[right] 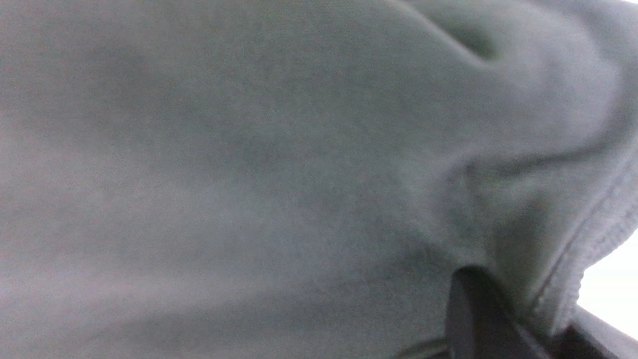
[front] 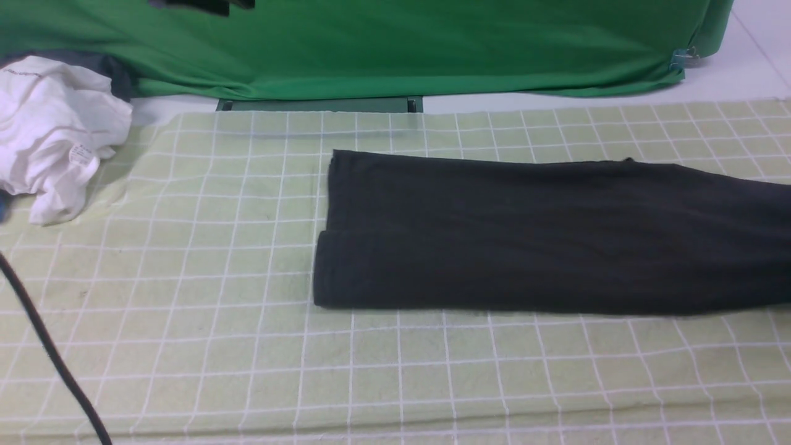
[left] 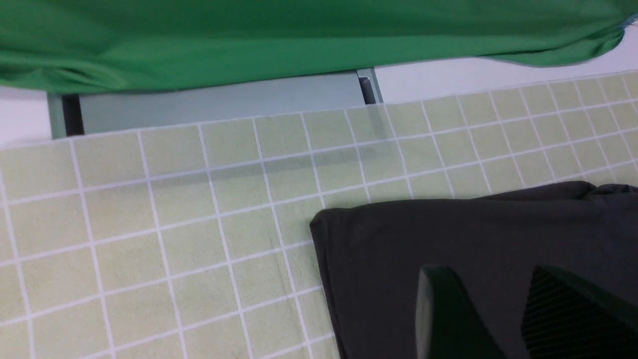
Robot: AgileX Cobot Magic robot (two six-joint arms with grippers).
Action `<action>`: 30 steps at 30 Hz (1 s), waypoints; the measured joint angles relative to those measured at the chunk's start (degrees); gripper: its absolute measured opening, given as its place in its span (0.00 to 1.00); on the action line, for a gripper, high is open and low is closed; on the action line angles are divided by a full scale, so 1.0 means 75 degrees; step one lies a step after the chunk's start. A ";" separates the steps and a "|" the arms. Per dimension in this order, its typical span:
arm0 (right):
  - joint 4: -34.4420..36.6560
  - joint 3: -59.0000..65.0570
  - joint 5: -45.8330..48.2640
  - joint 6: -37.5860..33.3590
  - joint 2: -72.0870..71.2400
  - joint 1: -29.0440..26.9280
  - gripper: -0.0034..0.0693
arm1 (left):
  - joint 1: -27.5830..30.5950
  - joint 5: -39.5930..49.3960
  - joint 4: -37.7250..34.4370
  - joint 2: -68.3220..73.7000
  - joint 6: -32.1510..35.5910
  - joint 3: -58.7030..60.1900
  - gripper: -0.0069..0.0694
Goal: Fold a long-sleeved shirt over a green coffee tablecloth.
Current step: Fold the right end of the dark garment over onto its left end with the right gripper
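The long-sleeved shirt (front: 525, 235), dark charcoal, lies folded into a long band across the green coffee tablecloth (front: 185, 278) and runs off the right edge of the front view. Only the tip of my left gripper shows in that view. In the left wrist view my left gripper (left: 486, 271) hovers over the shirt (left: 448, 234) near its left end. Its jaws stand apart with only flat cloth showing between them. In the right wrist view the shirt (right: 249, 174) fills the picture, and my right gripper (right: 528, 309) pinches its stitched hem between the fingers (right: 468, 309).
A crumpled white garment (front: 55, 130) lies at the far left of the tablecloth. Bright green fabric (front: 371, 43) hangs along the back. A black cable (front: 49, 352) crosses the near left corner. A grey-green bar (front: 318, 105) sits at the cloth's far edge.
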 joint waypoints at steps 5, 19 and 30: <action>0.0272 0.0002 0.0176 0.0060 -0.0938 0.0199 0.10 | 0.0000 0.0133 0.0085 -0.0186 0.0000 -0.0079 0.41; 0.2056 0.0002 -0.1060 0.2336 -0.2726 0.4133 0.10 | 0.0000 0.0370 -0.0661 -0.0249 0.0085 -0.0079 0.41; 0.2664 0.0002 -0.3714 0.3840 -0.1314 0.6772 0.10 | 0.0000 0.0370 -0.1116 -0.0249 0.0091 -0.0079 0.41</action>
